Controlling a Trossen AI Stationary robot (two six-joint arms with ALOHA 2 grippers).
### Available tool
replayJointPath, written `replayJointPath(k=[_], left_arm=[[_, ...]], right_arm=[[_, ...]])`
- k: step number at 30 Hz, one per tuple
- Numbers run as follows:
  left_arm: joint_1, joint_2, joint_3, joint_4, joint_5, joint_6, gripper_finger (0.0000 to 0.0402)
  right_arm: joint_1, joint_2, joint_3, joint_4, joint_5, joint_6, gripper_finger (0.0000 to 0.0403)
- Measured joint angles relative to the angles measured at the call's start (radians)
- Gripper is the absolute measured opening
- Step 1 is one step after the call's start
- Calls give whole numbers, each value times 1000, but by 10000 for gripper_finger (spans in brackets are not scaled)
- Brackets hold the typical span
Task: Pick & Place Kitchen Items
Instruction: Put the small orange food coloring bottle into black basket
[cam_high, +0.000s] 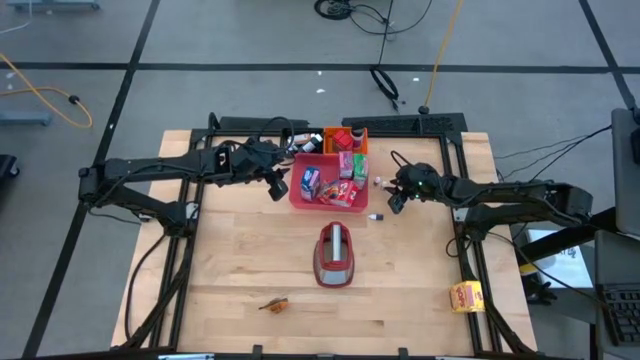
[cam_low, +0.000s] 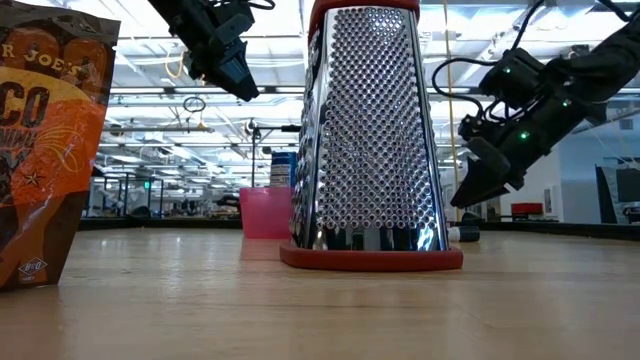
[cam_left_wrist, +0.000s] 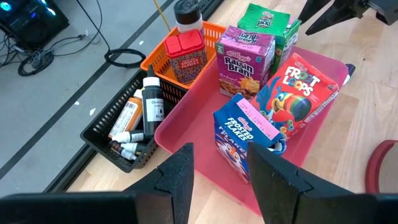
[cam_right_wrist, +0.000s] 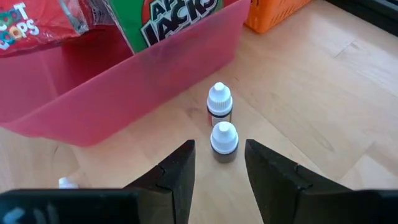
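Already the cartons sit gathered in the pink tray (cam_high: 297, 196) near the table's (cam_high: 230, 270) far edge, which suggests it serves as the collecting bin. The left gripper (cam_left_wrist: 219, 167) hangs over the tray's left rim with its fingers parted a carton's width and nothing between them, lined up on the blue Frosted Flakes carton (cam_left_wrist: 239, 137); the Froot Loops carton (cam_left_wrist: 297, 90) and Raisin Bran carton (cam_left_wrist: 245, 59) stand beside it. An orange basket (cam_left_wrist: 214, 31) and a black basket (cam_left_wrist: 109, 134) of bottles flank the tray toward the far edge.

The right gripper (cam_right_wrist: 219, 163) hovers off the tray's right wall, fingers partly open and empty, straddling the line to two white-capped bottles (cam_right_wrist: 219, 102) standing on bare wood, probably its next pick. A grater (cam_high: 334, 254) stands mid-table; an orange-brown piece (cam_high: 274, 303) lies near the near edge.
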Motion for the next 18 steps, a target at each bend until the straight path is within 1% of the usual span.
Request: replayJointPath(k=[7, 12, 18], left_arm=[[0, 0, 0, 0, 0, -1, 150], [0, 0, 0, 0, 0, -2, 150], [0, 0, 0, 0, 0, -4, 150]], right_arm=[[0, 14, -4, 15, 0, 11, 132], [0, 78, -4, 29, 0, 14, 132], [0, 129, -5, 137, 2, 13, 132]])
